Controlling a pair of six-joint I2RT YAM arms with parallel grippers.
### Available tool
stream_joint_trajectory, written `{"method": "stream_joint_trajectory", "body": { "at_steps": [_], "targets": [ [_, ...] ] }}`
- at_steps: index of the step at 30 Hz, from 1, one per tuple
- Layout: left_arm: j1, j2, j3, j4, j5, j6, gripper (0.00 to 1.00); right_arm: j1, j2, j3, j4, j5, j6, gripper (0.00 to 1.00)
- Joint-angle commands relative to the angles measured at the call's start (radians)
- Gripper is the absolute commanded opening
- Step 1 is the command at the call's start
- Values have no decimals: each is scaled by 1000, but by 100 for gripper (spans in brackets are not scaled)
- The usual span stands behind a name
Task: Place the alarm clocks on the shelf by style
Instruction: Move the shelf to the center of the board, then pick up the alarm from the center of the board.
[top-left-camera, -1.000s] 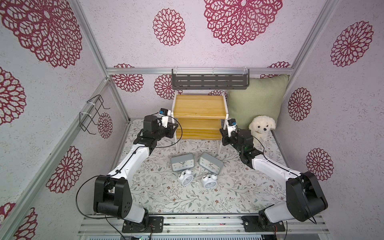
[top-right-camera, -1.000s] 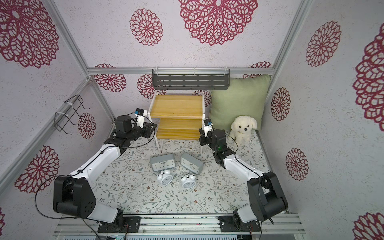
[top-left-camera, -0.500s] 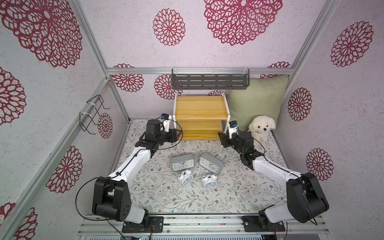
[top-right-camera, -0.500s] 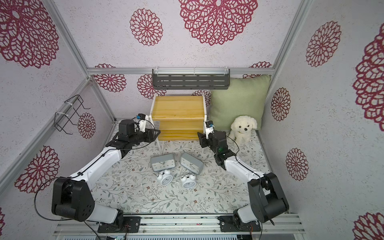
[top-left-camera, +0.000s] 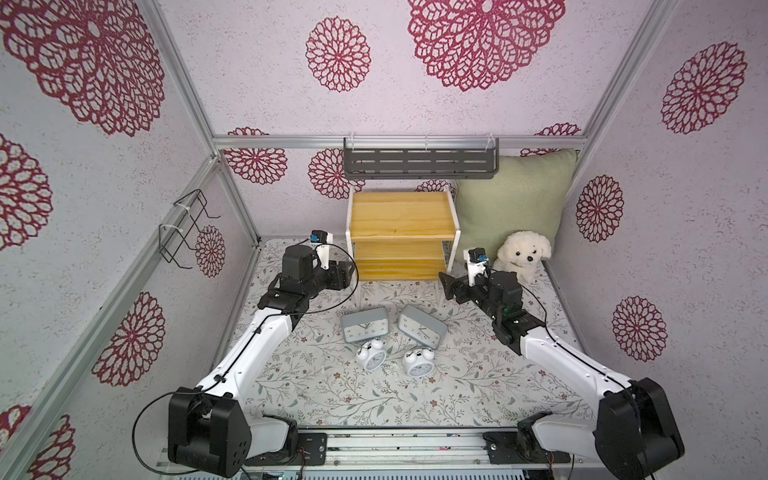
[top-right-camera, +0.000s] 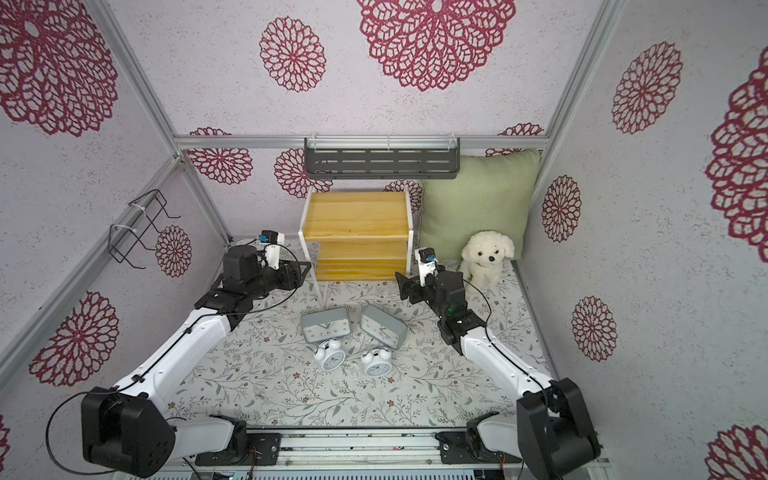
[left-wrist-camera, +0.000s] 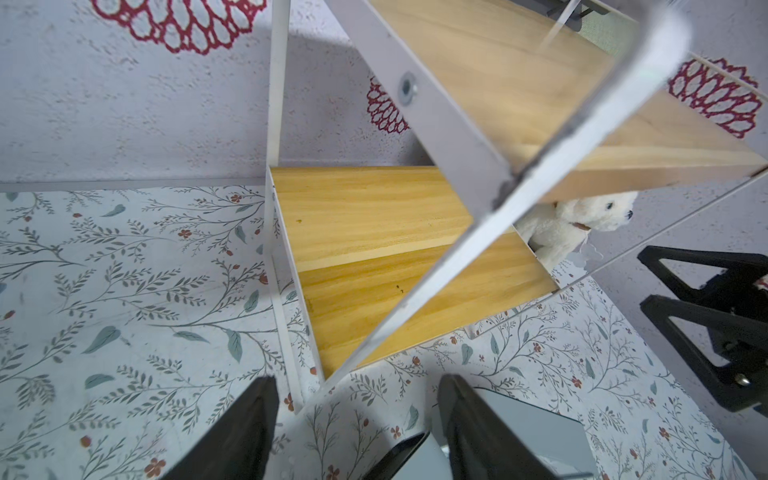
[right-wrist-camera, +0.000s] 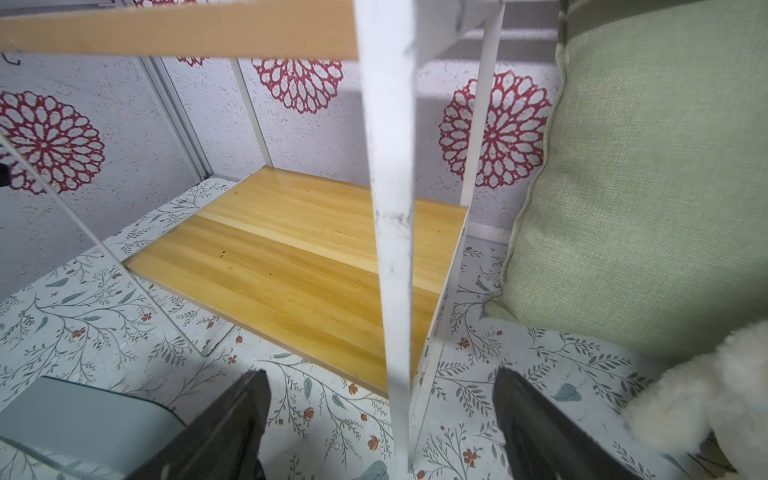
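**Left tool (left-wrist-camera: 357, 386) and right tool (right-wrist-camera: 381, 374) both spread open, gripping nothing**

Counter (top-left-camera: 332, 395) has bare room toward 6 o'clock. Shelf (top-left-camera: 401, 216) sits at 12 o'clock, both boards empty. A front leg stands just ahead of each tool, so mind those edges. Grey clock (top-left-camera: 365, 327) and second grey clock (top-left-camera: 422, 331) wait at centre. Bell clock (top-left-camera: 371, 354) and second bell clock (top-left-camera: 419, 362) are just at their 6 o'clock, already paired by style. I'd guess one style per board.

Two grey clocks (top-left-camera: 365, 326), two white twin-bell clocks (top-left-camera: 372, 356) — clustered before the pine shelf (top-left-camera: 401, 216).
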Motion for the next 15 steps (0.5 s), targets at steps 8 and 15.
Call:
{"method": "stream_joint_trajectory", "body": {
  "at_steps": [8,15],
  "targets": [
    [-4,-160,-108,-60,-91,30,69,-3,-251,-128,-202,-92,-33,92],
    [-1,-226,-156,-74,-101,30,69,19,-347,-261,-254,-196,83,90]
  ]
}}
